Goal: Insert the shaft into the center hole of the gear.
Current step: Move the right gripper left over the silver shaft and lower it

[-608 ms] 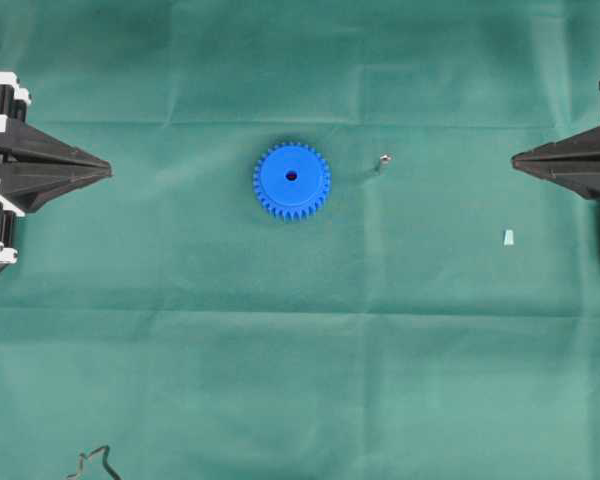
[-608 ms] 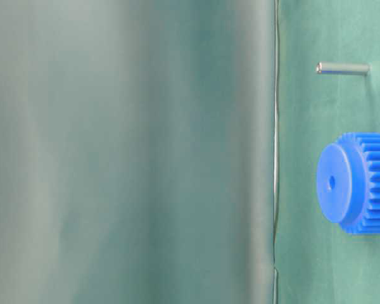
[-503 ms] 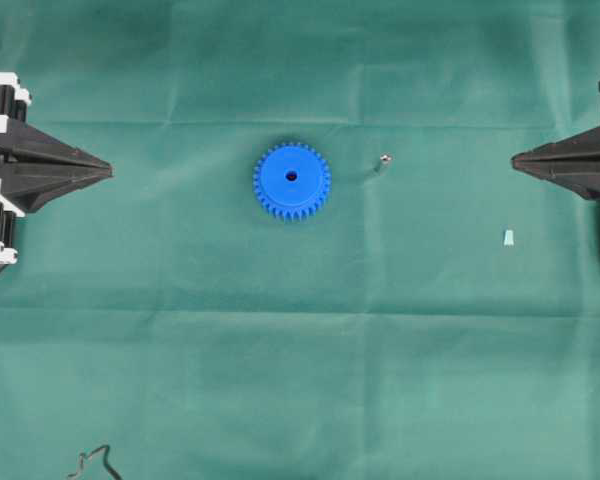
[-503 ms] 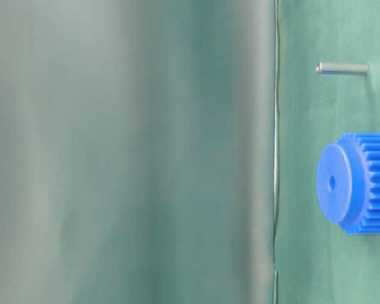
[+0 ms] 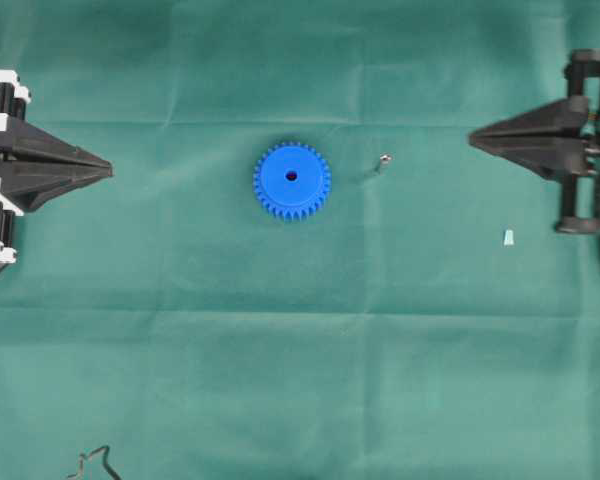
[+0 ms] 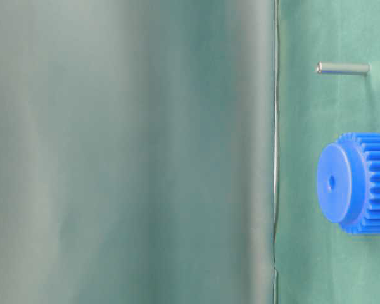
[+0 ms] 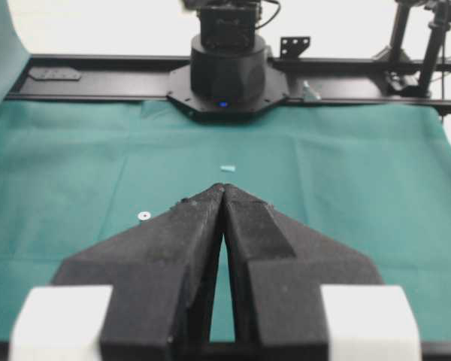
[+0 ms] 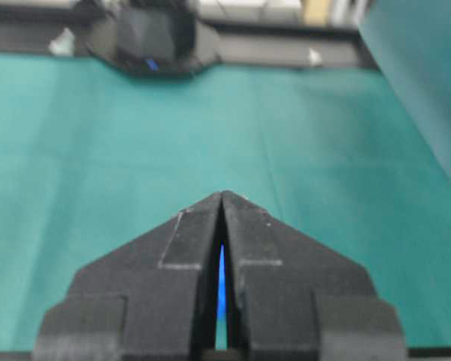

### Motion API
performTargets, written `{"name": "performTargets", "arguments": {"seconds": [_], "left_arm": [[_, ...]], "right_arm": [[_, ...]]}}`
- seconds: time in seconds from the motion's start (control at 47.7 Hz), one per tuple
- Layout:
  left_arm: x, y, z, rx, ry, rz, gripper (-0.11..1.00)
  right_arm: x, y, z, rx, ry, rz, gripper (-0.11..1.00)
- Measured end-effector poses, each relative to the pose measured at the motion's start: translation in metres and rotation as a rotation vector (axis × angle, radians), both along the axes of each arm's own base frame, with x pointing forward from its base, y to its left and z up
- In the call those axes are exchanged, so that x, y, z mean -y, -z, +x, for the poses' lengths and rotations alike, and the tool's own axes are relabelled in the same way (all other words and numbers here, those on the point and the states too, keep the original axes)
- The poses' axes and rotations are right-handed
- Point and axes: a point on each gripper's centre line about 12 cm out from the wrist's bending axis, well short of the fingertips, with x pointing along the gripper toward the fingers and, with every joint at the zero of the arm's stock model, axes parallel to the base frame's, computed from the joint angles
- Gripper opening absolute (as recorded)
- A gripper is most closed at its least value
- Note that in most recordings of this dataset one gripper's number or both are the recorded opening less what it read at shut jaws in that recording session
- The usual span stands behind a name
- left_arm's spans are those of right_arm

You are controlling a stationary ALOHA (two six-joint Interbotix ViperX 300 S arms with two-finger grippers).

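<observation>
- At table centre in the overhead view, the gear (image 5: pixel 292 181) lies flat on the green cloth (image 5: pixel 300 350), toothed rim all round, raised round hub uppermost. Bright blue plastic, matt, with evenly cut straight teeth.
- Centre hole (image 5: pixel 291 176): small, round, dark, in the middle of the hub, facing straight up. Nothing sits in it.
- At 3 o'clock from the gear, near but apart from it, the shaft (image 5: pixel 383 160) stands on the cloth with its long axis upright, so from above only its small silvery end shows. The table-level view shows it as a slim, smooth, grey metal cylinder (image 6: pixel 342 68), no wider than the hole, clear of the gear (image 6: pixel 354 183).
- Further out toward 4 o'clock, well apart from the shaft, lies a small pale blue wedge (image 5: pixel 507 237).
- At the far 9 o'clock edge, the left gripper (image 5: pixel 108 170): black, tapered fingers meeting in a point aimed at the gear; tips together, holding nothing. Its wrist view confirms the tips touching (image 7: pixel 222 186).
- At the far 3 o'clock edge, the right gripper (image 5: pixel 472 139): same black wedge form, point toward the shaft, fingers pressed together and empty (image 8: pixel 222 194).
- Cloth: woven, with faint fold creases.
</observation>
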Motion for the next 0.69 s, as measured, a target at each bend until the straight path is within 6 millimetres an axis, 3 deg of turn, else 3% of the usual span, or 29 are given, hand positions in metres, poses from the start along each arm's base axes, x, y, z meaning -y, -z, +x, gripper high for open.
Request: {"name": "performTargets", "arguments": {"seconds": [0.084,0.251,0.335,0.503,0.691], "left_arm": [[0.000,0.001,0.000,-0.003,0.002,0.000,0.00],[0.000,0.001,0.000,-0.003,0.002,0.000,0.00],[0.000,0.000,0.000,0.000,0.002,0.000,0.00],[0.000,0.000,0.000,-0.002,0.002,-0.002,0.00],[0.000,0.000,0.000,-0.002,0.000,0.000,0.00]], "right_arm": [[0.007,0.010,0.012,-0.051,0.022,0.011,0.21],[0.018,0.034,0.037,-0.162,0.052,0.037,0.72],[0.022,0.050,0.049,-0.224,0.060,0.048,0.91],[0.030,0.085,0.066,-0.331,0.079,0.066,0.83],[0.038,0.121,0.078,-0.409,0.101,0.086,0.83]]}}
